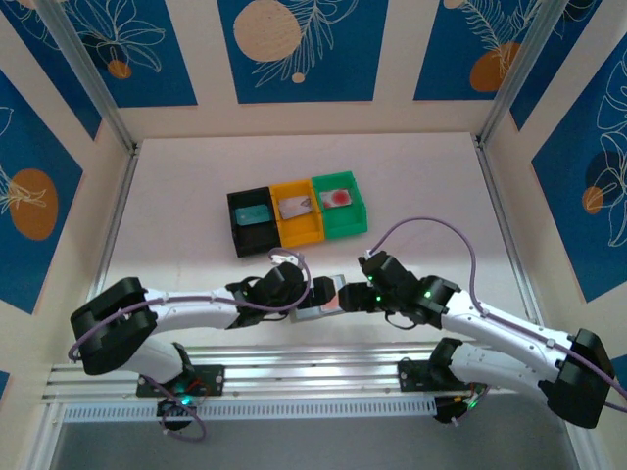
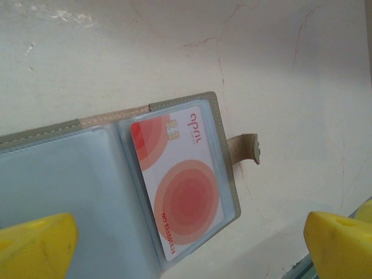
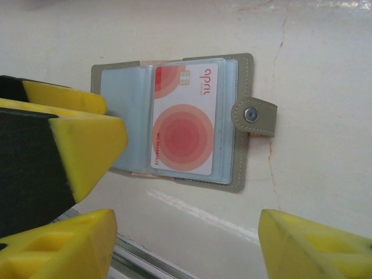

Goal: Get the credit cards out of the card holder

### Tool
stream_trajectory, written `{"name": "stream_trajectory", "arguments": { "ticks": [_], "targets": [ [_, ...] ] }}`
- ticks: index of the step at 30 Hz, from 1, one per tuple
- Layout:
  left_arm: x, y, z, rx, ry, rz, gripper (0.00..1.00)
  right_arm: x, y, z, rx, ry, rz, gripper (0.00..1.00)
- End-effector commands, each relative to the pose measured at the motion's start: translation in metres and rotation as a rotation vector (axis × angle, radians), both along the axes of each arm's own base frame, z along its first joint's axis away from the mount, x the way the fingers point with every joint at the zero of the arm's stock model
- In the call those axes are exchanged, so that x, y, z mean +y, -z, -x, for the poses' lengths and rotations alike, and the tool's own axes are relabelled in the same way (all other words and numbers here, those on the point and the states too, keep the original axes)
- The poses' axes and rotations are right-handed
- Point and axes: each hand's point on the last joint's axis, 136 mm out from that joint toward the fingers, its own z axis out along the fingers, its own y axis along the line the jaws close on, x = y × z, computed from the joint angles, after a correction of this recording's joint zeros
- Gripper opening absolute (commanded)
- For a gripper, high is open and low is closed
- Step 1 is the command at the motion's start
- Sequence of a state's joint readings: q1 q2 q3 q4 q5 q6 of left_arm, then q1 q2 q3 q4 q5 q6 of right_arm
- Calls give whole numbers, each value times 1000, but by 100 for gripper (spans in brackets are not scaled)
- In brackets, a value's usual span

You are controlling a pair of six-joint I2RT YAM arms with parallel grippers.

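Note:
The card holder (image 3: 241, 168) lies open and flat on the white table, its snap tab (image 3: 254, 115) sticking out to the right. A pale credit card with red circles (image 3: 185, 125) sits in its clear right-hand pocket. My right gripper (image 3: 186, 244) hovers open just in front of the holder, with nothing between its fingers. My left gripper (image 2: 189, 250) is open wide over the same card (image 2: 180, 186) and holder (image 2: 212, 110), touching neither. One of its yellow fingers (image 3: 87, 139) covers the holder's left page. From above, both grippers (image 1: 312, 294) (image 1: 355, 297) meet over the holder (image 1: 325, 302).
Three small bins stand in a row behind: black (image 1: 239, 238), orange (image 1: 304, 235), green (image 1: 361, 217). Each holds a card, with a red-dot card (image 1: 337, 199) in the green one. A metal rail (image 1: 313, 367) runs along the near table edge.

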State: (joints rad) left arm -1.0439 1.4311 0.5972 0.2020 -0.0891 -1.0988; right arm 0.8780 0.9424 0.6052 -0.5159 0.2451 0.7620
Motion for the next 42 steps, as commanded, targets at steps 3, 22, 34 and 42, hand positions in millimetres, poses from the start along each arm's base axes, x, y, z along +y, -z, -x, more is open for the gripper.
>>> {"name": "stream_trajectory", "arguments": {
  "ticks": [3,22,34,42],
  "targets": [
    [3,5,-2,-6,-33,-14,100,5,7,1,31,-3,-31,62],
    [16,-10,-5,-48,-95,36,93,19,22,-4,108,14,-109,17],
    [12,-10,-2,-56,-83,74,86,27,32,-13,163,35,-146,1],
    [2,-7,-1,-43,-56,89,84,30,42,-21,198,50,-143,0]
  ]
}}
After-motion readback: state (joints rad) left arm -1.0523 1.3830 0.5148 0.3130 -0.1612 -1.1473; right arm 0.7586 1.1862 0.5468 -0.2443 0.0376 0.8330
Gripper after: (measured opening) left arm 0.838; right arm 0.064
